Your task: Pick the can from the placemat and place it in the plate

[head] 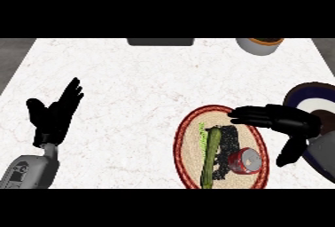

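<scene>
My right hand (281, 122) spread above oval placemat (189, 133), holding nothing. Red can (247, 160) stands upright on mat's lower right. Likely light, stiff, slick, rolls; grasp across round sides. Plate (307, 95) just right.

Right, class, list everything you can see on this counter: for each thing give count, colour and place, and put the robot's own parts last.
Counter: one, white marbled, fills the view.
Placemat: one, oval, beige with red rim, lower right of centre.
Can: one, red with silver top, on the placemat's right part.
Green strip: one, long, on the placemat beside a black patch.
Plate: one, dark blue rim, brown centre, right edge, partly hidden by the right arm.
Cup: one, grey with brown inside, top right edge.
Dark flat object: one, top centre edge; cannot tell what.
Left hand: black, open, fingers up, resting at left.
Right hand: black, open, above the can.
</scene>
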